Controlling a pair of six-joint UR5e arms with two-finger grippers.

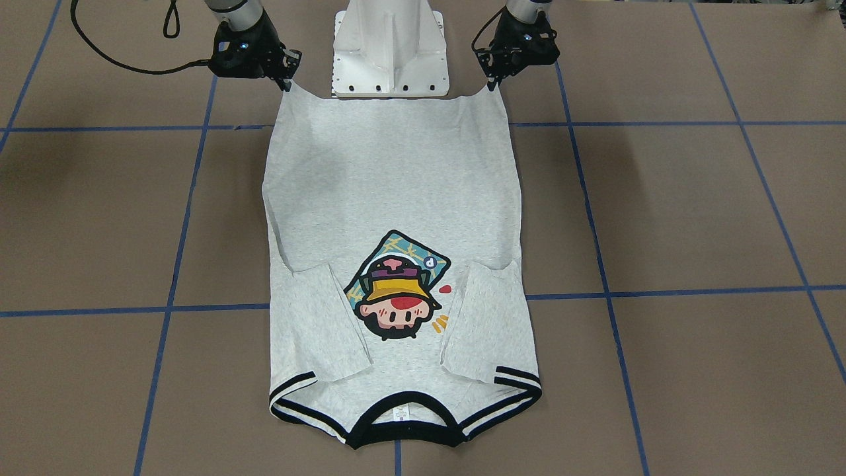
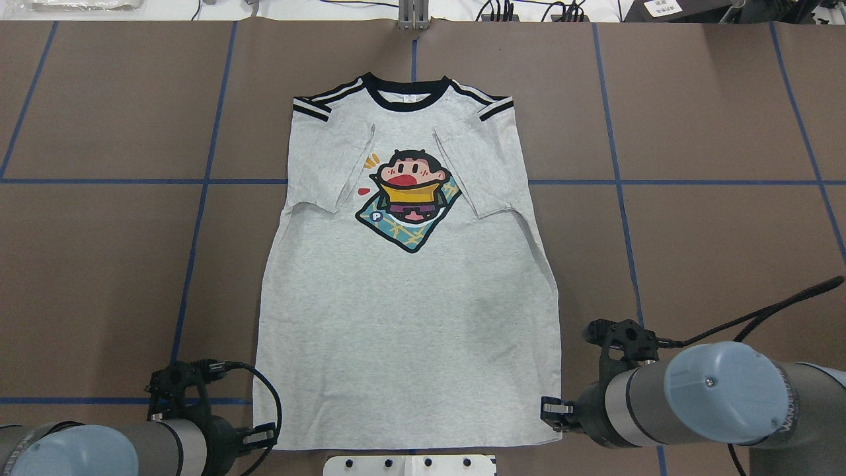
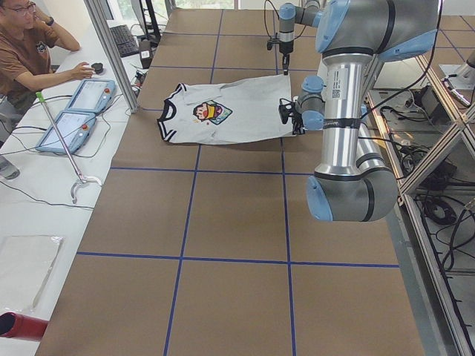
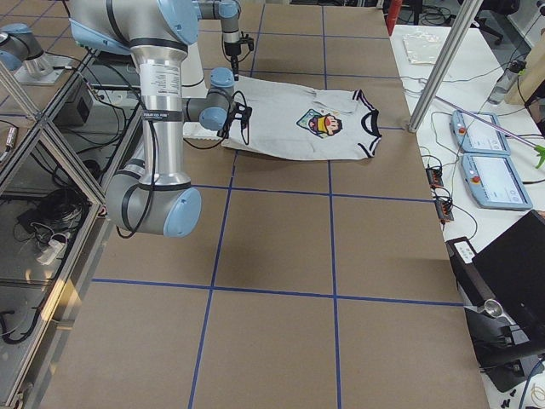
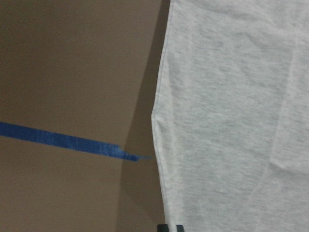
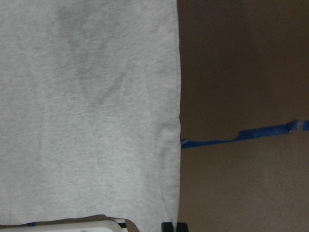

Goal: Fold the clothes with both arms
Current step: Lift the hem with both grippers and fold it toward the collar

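Found the shirt (image 2: 403,297) spread front up along the middle of the tabletop (image 2: 694,264), collar (image 2: 406,92) at the end far from the robot, hem (image 1: 396,99) just at the edge of the base (image 1: 390,46). Noted both sleeves (image 2: 330,155) turned inward onto the chest, flanking the print (image 2: 406,198) without covering it. Judged this a narrowing step, done ahead of a lengthwise fold.

Found the left tool (image 1: 492,78) clenched on one hem corner and the right tool (image 1: 285,79) clenched on the other, each pinching only the outermost tip of cloth. Observed both corners drawn up into small peaks, with the hem sagging between them. Confirmed from the wrist views: side edge of the cloth running straight to the tool at the bottom of each view, remaining cloth flat on the tabletop.

Judged the symmetric corner hold as preparation for carrying the hem up and over towards the collar, halving the shirt. Judged the matched height and spacing as serving to keep the hem taut and square during that carry.

Flagged two risks: shallow pinch, with possible slip of a corner under the drag of the cloth; possible disturbance of the folded sleeves. Rated the task about mid-way, main fold not yet made.
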